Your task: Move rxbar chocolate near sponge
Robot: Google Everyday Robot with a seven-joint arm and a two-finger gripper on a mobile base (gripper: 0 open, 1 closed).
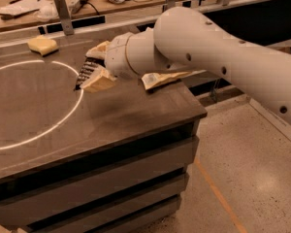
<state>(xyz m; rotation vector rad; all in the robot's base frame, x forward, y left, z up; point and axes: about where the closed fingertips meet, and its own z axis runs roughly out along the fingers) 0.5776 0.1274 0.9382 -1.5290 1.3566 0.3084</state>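
The rxbar chocolate [86, 73], a small black bar with white text lines, is held between the cream fingers of my gripper [97, 66], just above the dark table near the right side of the white circle. The gripper is shut on it. The sponge [42, 44], a pale yellow block, lies at the table's far left, well to the left of and behind the gripper.
A brown-and-cream snack bag [161, 78] lies under my arm near the table's right edge [196, 111]. A white circle line [63, 120] is marked on the tabletop. A metal post [63, 12] and a cluttered bench stand behind the table.
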